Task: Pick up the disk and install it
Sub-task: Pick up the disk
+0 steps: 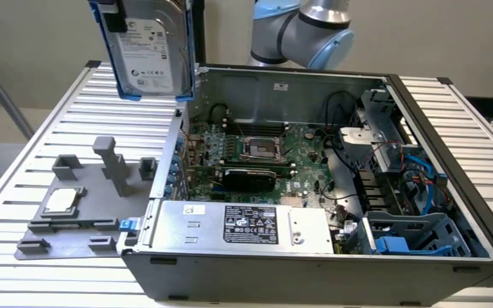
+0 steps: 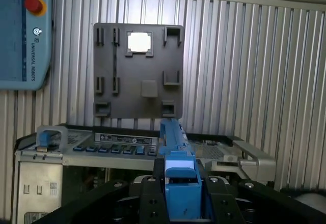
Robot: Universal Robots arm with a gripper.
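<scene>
Now disk (image 1: pixel 148 48) aloft (upright), edge near case (image 1: pixel 315 276) rim

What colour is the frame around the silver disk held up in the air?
Bright blue. The frame of the disk shows best in the exterior view.

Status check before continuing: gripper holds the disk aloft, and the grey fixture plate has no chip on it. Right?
No: the gripper holds the disk aloft, but a square silver chip lies on the grey fixture plate, per the exterior view.

Ext view: disk (image 1: pixel 148 51) top cut off by edge; arm (image 1: pixel 315 32) upper part too.
</scene>
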